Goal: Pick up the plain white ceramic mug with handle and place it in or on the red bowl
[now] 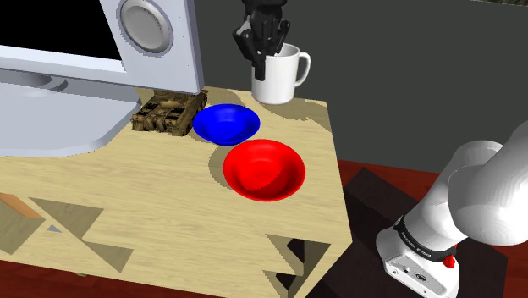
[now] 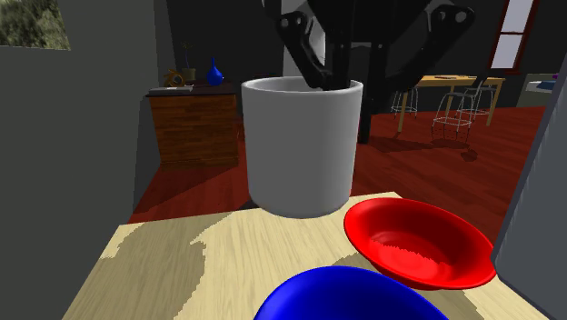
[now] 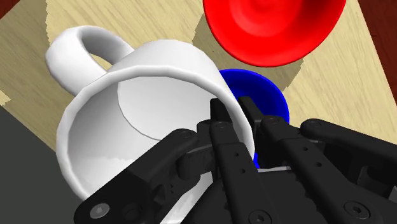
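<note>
gripping the white mug (image 1: 279, 78) at its rim, on the side away from the handle: observed gripper (image 1: 268, 51) clamped on the wall, one finger inside, one outside. found mug upright at far corner of wooden table (image 1: 152, 199), at 12 o'clock from red bowl (image 1: 264, 169) in shoulder view, apart from it. logged blue bowl (image 1: 225, 124) just beside red bowl, at its 11 o'clock. noted brown tank model (image 1: 169, 112) at 9 o'clock of blue bowl. could not tell whether mug base touched table.
</note>
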